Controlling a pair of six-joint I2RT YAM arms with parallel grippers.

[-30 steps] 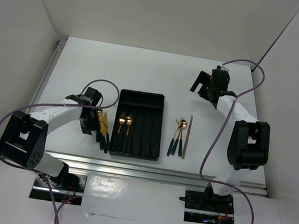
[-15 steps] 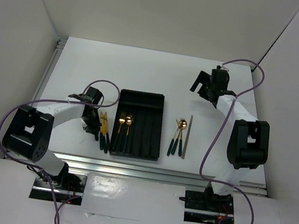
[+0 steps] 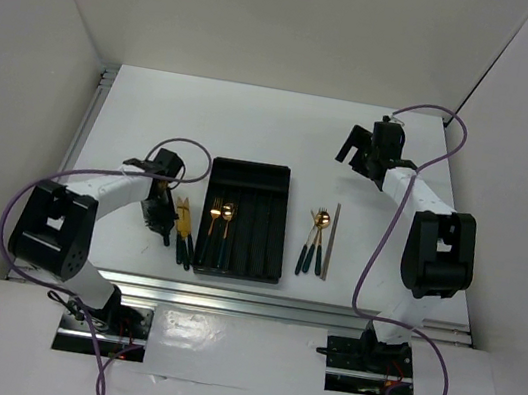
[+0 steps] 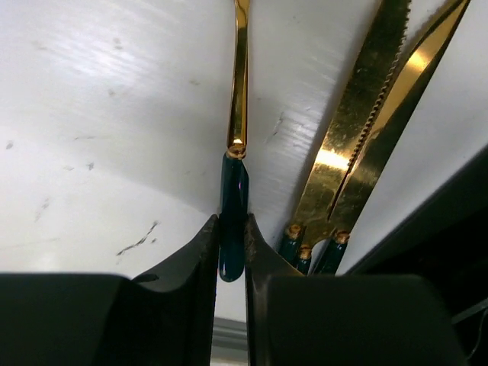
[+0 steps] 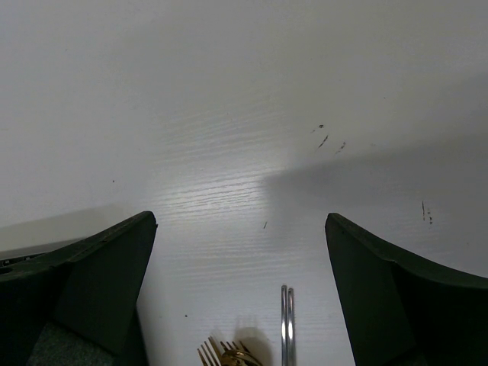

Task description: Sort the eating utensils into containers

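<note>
My left gripper point(image 3: 156, 213) is low on the table, left of the black tray point(image 3: 265, 220). In the left wrist view it point(image 4: 231, 229) is shut on the dark teal handle point(image 4: 232, 191) of a slim utensil with a gold shaft; its head is out of view. Three gold knives point(image 4: 366, 145) lie just to its right, also seen from the top point(image 3: 183, 230). A fork and a spoon point(image 3: 219, 223) lie in the tray's left compartments. More gold utensils point(image 3: 314, 238) and a grey stick point(image 3: 331, 241) lie right of the tray. My right gripper point(image 3: 357, 152) is open and empty, far back.
In the right wrist view the gripper point(image 5: 240, 229) is held above bare white table, with the grey stick's tip point(image 5: 286, 328) and fork tines point(image 5: 221, 354) at the bottom edge. The table's metal rail point(image 3: 85, 147) runs along the left side.
My left arm's forearm and wrist have shifted a little to the right and lowered by the knives. The right arm has not moved.
</note>
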